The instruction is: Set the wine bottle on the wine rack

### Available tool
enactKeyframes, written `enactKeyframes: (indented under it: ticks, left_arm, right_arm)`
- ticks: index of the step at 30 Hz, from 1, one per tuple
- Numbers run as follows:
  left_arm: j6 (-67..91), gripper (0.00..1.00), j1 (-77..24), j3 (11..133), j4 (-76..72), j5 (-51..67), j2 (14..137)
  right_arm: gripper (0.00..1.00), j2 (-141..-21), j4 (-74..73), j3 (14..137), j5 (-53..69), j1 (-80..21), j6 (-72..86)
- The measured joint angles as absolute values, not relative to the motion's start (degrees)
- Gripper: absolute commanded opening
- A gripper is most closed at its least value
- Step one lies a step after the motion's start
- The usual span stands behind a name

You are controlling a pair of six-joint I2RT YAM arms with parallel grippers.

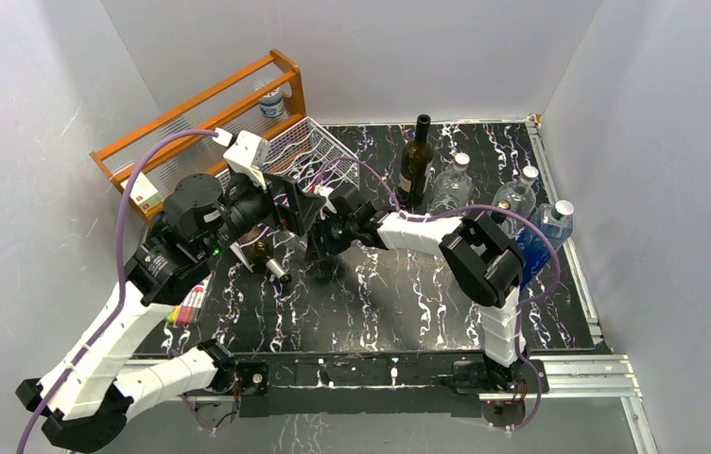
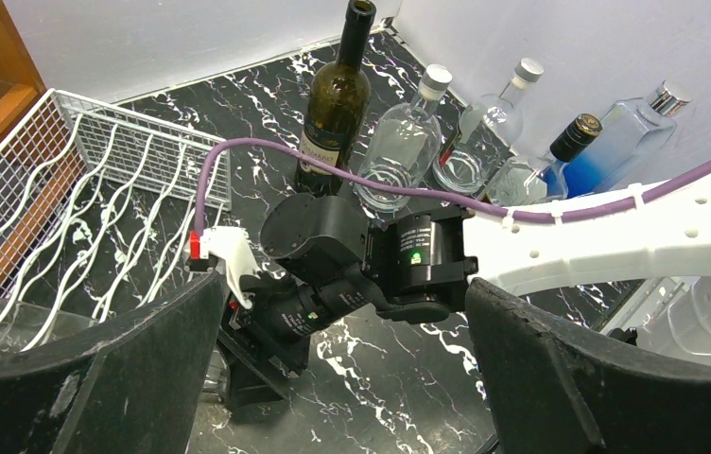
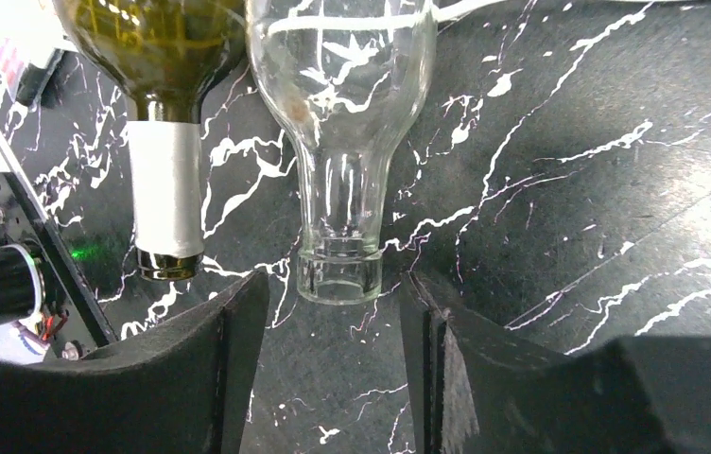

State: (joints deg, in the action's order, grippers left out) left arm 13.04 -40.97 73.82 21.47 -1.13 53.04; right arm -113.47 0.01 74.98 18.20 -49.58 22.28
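Note:
Two bottles lie side by side on the black marble table: an olive-green wine bottle [image 3: 164,57] with a white foil neck and dark glass mouth, its mouth end also showing in the top view [image 1: 280,270], and a clear glass bottle [image 3: 340,113] with an open mouth. My right gripper [image 3: 333,331] is open and low, its fingers either side of the clear bottle's mouth and just short of it; it also shows in the top view [image 1: 319,248]. My left gripper [image 2: 347,378] is open and empty, hovering above the right wrist, beside the white wire wine rack [image 2: 78,199], which also shows in the top view [image 1: 306,147].
A dark wine bottle [image 1: 416,163] stands at the back centre, with three clear bottles [image 1: 451,184] and a blue bottle [image 1: 543,235] to its right. The orange wooden shelf [image 1: 196,113] stands behind the rack. Grey walls enclose the table. The right arm's purple cable [image 2: 352,175] crosses the left wrist view.

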Motion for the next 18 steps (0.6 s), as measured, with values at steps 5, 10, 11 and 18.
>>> enactKeyframes:
  ticks: [5,10,11,18]
  left_arm:
    - [13.04,0.98,-40.97,73.82,21.47,-1.13,53.04]
    - [13.04,0.98,-40.97,73.82,21.47,-1.13,53.04]
    - [13.04,0.98,-40.97,73.82,21.47,-1.13,53.04]
    - [13.04,0.98,-40.97,73.82,21.47,-1.13,53.04]
  right_arm:
    - [0.46,-116.07,-0.47,76.47,18.83,-49.63,22.24]
    - [0.40,-117.73,-0.25,78.06,19.27,-49.63,22.50]
    - [0.40,-117.86,-0.14,78.30,19.27,-49.63,22.52]
    - [0.38,-119.74,0.43,80.82,19.49,-49.63,23.79]
